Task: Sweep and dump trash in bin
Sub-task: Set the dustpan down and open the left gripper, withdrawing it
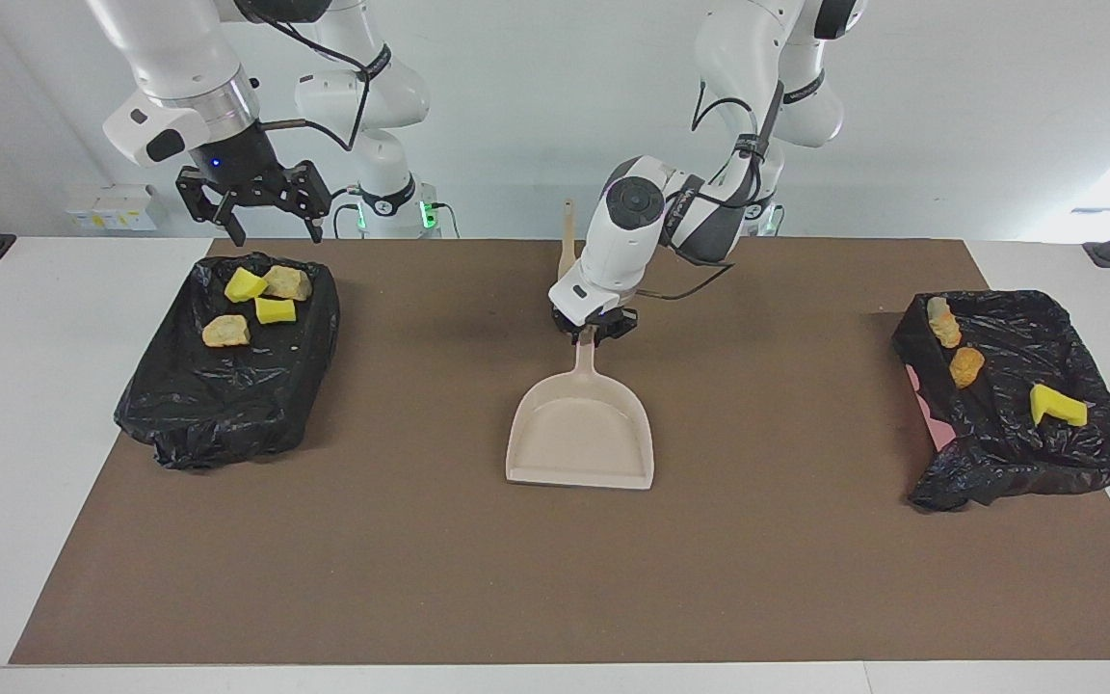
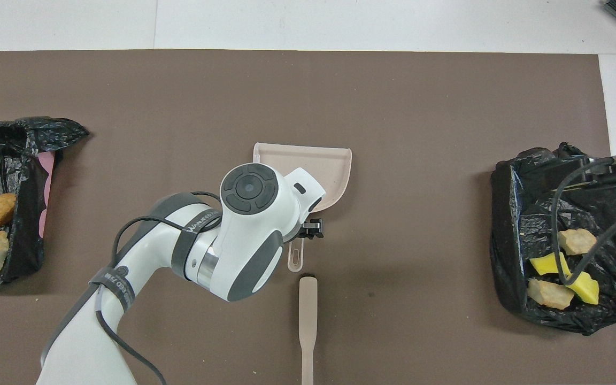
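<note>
The beige dustpan [image 1: 579, 434] lies flat at the middle of the brown mat, its mouth pointing away from the robots. My left gripper [image 1: 594, 333] is down at the dustpan's handle [image 2: 296, 258]. The trash lies in two black-lined bins. The bin [image 1: 227, 395] at the right arm's end holds two yellow chunks [image 1: 276, 310] and two beige lumps [image 1: 225, 331]. The bin [image 1: 1027, 453] at the left arm's end holds a yellow chunk [image 1: 1056, 406], a brown lump [image 1: 966, 365] and a pale lump [image 1: 942, 323]. My right gripper [image 1: 271, 229] hangs open and empty over the first bin's end away from the robots.
A beige brush [image 2: 307, 321] with dark bristles lies in line with the dustpan's handle, nearer to the robots; in the facing view the left arm covers most of it. The brown mat [image 1: 420, 578] covers most of the white table.
</note>
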Controlling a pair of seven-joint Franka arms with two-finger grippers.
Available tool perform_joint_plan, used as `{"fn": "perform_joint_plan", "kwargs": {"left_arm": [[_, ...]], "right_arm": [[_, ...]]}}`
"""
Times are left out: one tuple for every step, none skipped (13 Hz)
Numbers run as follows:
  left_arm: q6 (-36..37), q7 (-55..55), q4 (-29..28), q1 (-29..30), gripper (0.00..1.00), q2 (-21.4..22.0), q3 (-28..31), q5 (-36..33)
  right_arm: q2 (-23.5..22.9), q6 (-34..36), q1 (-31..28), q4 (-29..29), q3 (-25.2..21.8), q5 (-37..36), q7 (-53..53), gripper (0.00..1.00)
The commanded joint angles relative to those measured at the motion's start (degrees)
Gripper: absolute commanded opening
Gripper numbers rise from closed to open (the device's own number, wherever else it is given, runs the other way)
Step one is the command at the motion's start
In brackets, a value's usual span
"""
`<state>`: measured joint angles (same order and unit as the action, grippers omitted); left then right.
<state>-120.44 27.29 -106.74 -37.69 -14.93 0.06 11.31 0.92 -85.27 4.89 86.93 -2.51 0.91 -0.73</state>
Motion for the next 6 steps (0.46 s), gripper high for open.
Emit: {"fn": "perform_joint_plan", "kwargs": {"left_arm": [[2.31,-0.04,0.04,5.06,1.00,1.83,0.55,0.64],[2.49,-0.39,0.39,7.26,1.00,1.92,0.55,0.47],[2.49,-0.74,0.48,9.11,1.00,2.27,0.55,0.47],[2.49,-0.92,0.83,10.52,1.00,3.14,0.55,0.47],[2.49,-1.18,1.27,12.19,1.00,3.93,0.55,0.29],[3.01,-1.97,1.36,14.12,1.00,4.99,0.55,0.21]], "right_arm": [[1.27,-0.77,-0.67,1.49,0.22,0.58,1.79,1.00],[1.27,-0.77,-0.67,1.57,0.22,0.58,1.79,1.00],[1.27,-0.77,-0.67,1.57,0.22,0.58,1.87,1.00],[1.27,-0.77,-0.67,1.57,0.22,0.58,1.88,1.00],[1.27,-0.77,-0.67,1.57,0.22,0.58,1.79,1.00],[1.27,-0.77,-0.67,1.57,0.22,0.58,1.70,1.00]]}}
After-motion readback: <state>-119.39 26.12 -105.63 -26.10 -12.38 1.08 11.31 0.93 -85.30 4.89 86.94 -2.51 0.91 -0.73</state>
